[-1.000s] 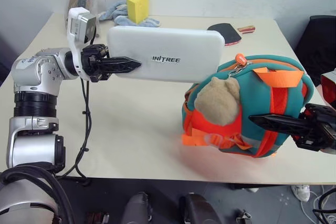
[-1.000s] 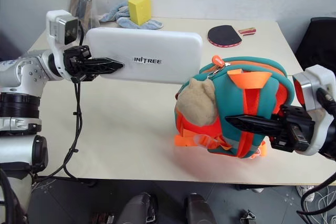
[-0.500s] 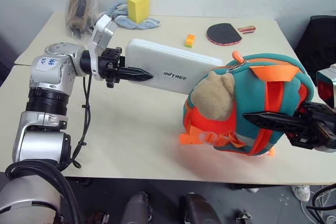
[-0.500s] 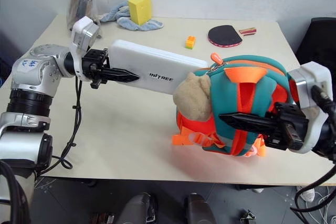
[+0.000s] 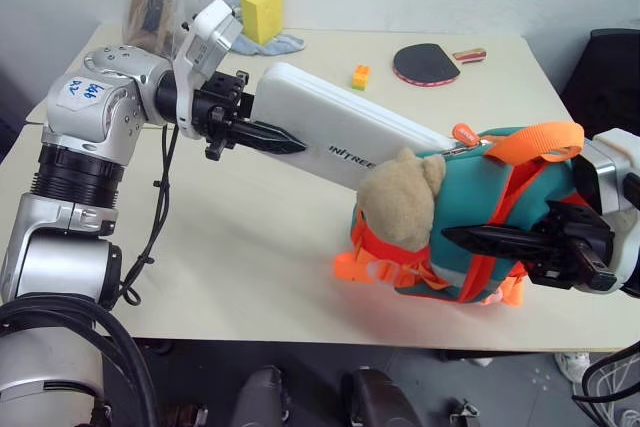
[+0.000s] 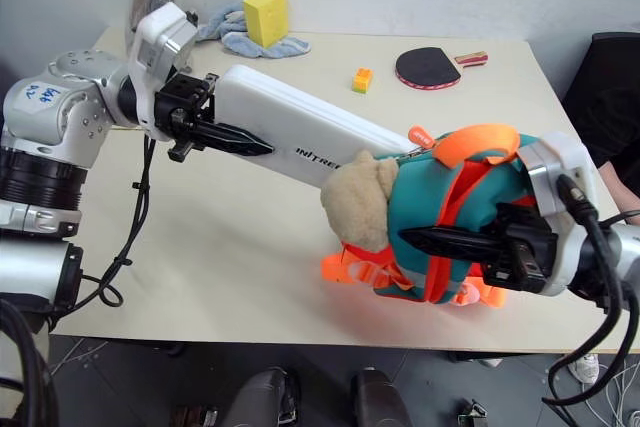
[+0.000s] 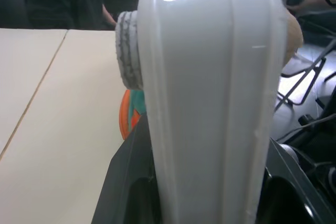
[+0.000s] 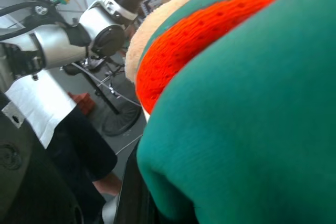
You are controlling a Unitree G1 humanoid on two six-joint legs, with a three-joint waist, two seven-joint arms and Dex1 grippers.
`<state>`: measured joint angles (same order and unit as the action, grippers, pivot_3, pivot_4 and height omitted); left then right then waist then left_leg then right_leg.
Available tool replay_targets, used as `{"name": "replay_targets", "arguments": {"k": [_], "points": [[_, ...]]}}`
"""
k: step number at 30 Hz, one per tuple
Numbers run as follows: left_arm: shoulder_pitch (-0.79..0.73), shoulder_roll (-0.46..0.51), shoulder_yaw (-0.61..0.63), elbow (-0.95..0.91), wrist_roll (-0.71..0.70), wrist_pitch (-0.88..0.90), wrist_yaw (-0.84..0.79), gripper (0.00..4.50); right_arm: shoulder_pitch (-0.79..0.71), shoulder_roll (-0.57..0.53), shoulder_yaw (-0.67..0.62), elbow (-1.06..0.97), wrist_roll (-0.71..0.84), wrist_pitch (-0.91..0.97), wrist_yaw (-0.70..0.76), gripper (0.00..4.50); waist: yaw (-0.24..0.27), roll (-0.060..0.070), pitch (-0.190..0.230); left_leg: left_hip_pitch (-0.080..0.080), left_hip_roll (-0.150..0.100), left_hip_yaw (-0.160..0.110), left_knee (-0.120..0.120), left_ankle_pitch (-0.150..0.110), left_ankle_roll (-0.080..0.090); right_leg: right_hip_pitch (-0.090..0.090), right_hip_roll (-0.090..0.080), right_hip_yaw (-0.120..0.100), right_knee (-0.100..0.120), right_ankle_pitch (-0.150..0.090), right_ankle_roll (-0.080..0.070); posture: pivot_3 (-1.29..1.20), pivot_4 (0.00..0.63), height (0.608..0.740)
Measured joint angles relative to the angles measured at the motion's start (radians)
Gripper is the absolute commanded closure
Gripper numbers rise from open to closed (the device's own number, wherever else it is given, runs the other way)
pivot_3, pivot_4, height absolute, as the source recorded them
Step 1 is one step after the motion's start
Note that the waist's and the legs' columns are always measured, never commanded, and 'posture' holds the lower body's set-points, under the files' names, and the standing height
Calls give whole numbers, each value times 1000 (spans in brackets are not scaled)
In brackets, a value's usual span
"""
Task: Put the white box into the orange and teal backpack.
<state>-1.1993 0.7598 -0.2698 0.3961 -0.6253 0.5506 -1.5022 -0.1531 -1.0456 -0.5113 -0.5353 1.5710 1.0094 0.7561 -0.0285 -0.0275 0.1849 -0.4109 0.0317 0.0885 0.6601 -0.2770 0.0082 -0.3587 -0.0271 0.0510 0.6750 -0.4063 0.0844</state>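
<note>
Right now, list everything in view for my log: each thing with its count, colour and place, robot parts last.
white box: 1, white, held tilted above the table, its far end at the backpack's top
orange and teal backpack: 1, orange and teal, near right of the table
plush toy: 1, tan, on the backpack's front
yellow block: 1, yellow, far edge, on the cloth
cloth: 1, light blue, far edge
small brick: 1, orange and yellow, far middle
paddle: 1, black with red handle, far right
clear bag: 1, far left corner
table: 1, beige
left gripper: shut on the box
right gripper: shut on the backpack
</note>
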Motion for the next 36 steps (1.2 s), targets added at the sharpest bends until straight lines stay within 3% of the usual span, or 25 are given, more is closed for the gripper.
{"name": "replay_targets", "arguments": {"k": [5, 9, 16, 24, 36], "points": [[-35, -28, -14, 119, 11, -49, 0, 3140, 12, -17, -14, 10, -8, 2, 13, 4485, 2, 0, 0, -1, 0, 0, 1, 0, 0, 0, 0, 0, 0, 0, 0, 0, 150, 740], [-79, -56, 100, 250, 2, 27, 1, 3140, 46, -40, -88, 11, 4, 11, 21, 4485, 0, 0, 0, -3, 0, -1, 1, -1, 1, -1, 0, -1, 0, 0, 0, 0, 150, 740], [4, -61, 279, 124, -105, 232, 3, 3140, 51, -40, -95, -4, 17, 9, 0, 4485, -3, 0, 0, -3, 0, -2, 3, 0, 1, -2, 0, -1, 2, 0, 0, 0, 150, 740], [71, -73, 267, 84, -29, 146, 2, 3140, 51, -84, -129, 8, 33, 18, 13, 4485, 4, 0, 0, -3, 0, -3, 4, -1, 1, 0, -1, -3, 1, 0, 0, 0, 150, 740], [-7, -98, 259, 247, 55, 69, 1, 3140, 74, -140, -224, 42, 146, 72, 18, 4485, 2, 0, 0, -4, 0, -4, 4, -1, 1, -1, 0, -4, 1, 0, 0, 0, 150, 740]]}}
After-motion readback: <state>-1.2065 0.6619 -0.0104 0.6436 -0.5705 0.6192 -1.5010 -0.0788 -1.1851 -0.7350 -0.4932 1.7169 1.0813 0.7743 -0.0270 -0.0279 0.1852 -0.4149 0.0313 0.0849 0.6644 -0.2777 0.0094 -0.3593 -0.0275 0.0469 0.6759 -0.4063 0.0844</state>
